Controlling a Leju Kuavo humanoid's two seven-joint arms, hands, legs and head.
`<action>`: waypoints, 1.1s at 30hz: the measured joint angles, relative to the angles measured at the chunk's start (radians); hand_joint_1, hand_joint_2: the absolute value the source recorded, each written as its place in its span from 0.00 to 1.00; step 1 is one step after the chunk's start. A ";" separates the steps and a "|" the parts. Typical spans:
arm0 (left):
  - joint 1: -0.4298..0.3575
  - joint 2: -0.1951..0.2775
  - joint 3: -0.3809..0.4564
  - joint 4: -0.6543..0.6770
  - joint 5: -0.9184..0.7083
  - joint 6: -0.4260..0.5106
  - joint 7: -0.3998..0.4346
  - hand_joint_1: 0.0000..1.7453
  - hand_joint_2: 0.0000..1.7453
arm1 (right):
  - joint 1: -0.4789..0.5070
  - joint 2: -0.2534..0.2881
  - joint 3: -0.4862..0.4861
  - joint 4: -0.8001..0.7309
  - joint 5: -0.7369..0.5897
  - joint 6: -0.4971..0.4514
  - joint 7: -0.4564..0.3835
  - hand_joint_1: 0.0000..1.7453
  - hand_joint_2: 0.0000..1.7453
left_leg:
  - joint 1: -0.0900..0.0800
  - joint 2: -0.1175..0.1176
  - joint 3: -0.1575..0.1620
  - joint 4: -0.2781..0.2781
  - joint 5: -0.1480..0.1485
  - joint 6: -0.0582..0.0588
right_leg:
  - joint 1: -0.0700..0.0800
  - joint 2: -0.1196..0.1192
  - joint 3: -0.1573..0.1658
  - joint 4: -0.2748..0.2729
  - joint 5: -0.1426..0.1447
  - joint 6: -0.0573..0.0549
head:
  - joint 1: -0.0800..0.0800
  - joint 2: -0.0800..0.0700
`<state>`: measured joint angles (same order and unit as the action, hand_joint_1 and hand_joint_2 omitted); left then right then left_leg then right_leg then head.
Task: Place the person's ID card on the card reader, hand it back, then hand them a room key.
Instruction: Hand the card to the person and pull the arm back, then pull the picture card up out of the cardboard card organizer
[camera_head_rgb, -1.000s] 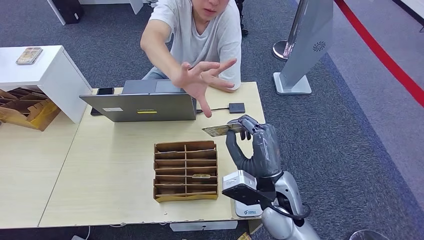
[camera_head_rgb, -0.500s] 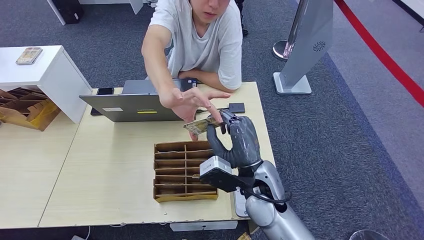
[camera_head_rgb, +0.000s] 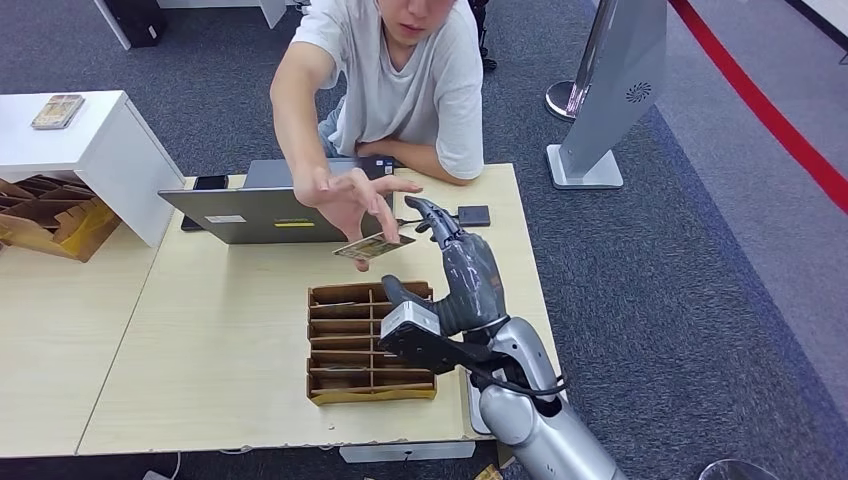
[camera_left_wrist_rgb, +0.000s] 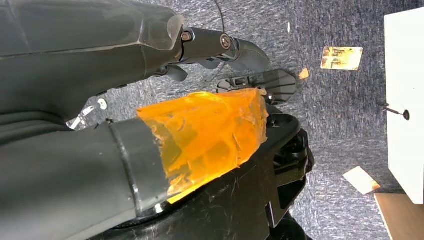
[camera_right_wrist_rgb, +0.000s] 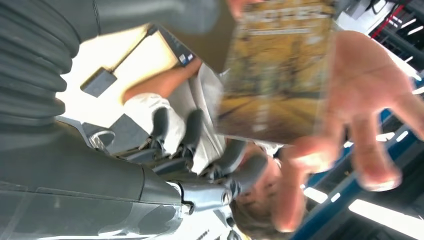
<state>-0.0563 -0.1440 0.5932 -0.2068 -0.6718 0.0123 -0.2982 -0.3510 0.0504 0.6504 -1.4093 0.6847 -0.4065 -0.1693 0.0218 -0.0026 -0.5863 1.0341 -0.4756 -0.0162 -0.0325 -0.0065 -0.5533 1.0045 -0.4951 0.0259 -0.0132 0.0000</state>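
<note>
**Desk:** Card (camera_head_rgb: 372, 245), where do you see it?

**Operator:** From the head view I see it pinched between the person's thumb and fingers, held in the air over the middle of the worktop (camera_head_rgb: 220, 330). It is above the far edge of the cardboard organiser (camera_head_rgb: 371, 340).

**Desk:** And the fingers?

**Operator:** My right hand (camera_head_rgb: 465, 270) is raised, with its fingers (camera_head_rgb: 432, 220) stretched out and apart and the thumb dropped well below them. I see nothing clamped between them. The card's nearer end is just beside the fingertips, but I cannot tell whether they touch. In the right wrist view the card (camera_right_wrist_rgb: 277, 70) sits in front of the person's spread hand (camera_right_wrist_rgb: 360, 100), and my dark fingers (camera_right_wrist_rgb: 190, 130) are off to one side of it.

**Desk:** Left side?

**Operator:** My left hand (camera_left_wrist_rgb: 190, 135) hangs over grey carpet. Its fingers are open.

**Desk:** Anything crowding you?

**Operator:** A grey laptop (camera_head_rgb: 290, 210) stands at the far edge, just behind the person's hand. A small black reader (camera_head_rgb: 474, 215) lies toward the far right corner, beyond my fingertips.
</note>
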 joint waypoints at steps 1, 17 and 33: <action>0.000 0.000 0.000 0.000 0.000 0.001 0.000 0.00 0.00 | 0.002 0.000 0.000 0.001 -0.010 0.003 -0.002 0.00 0.00 | 0.000 0.000 0.000 0.000 0.000 0.000 | 0.000 0.000 0.000 0.000 0.000 0.000 | 0.000 0.000; 0.017 -0.005 0.000 0.000 0.013 0.016 -0.011 0.00 0.00 | 0.132 -0.013 0.000 -0.132 -0.161 -0.001 -0.107 0.00 0.00 | 0.000 0.000 0.000 0.000 0.000 0.000 | 0.000 0.000 -0.001 0.000 0.000 0.000 | 0.000 0.000; 0.020 -0.007 0.008 0.000 0.024 0.030 -0.011 0.00 0.00 | 0.268 -0.056 -0.028 -0.300 -0.485 0.174 -0.202 0.00 0.00 | 0.000 0.000 0.000 0.000 0.000 0.000 | 0.000 0.000 -0.001 0.000 0.000 0.000 | 0.000 0.000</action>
<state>-0.0365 -0.1511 0.6011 -0.2068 -0.6475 0.0424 -0.3094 -0.0832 -0.0059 0.6221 -1.7092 0.1998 -0.2326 -0.3709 0.0218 -0.0024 -0.5865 1.0341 -0.4759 -0.0160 -0.0325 -0.0064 -0.5539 1.0043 -0.4953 0.0260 -0.0132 0.0000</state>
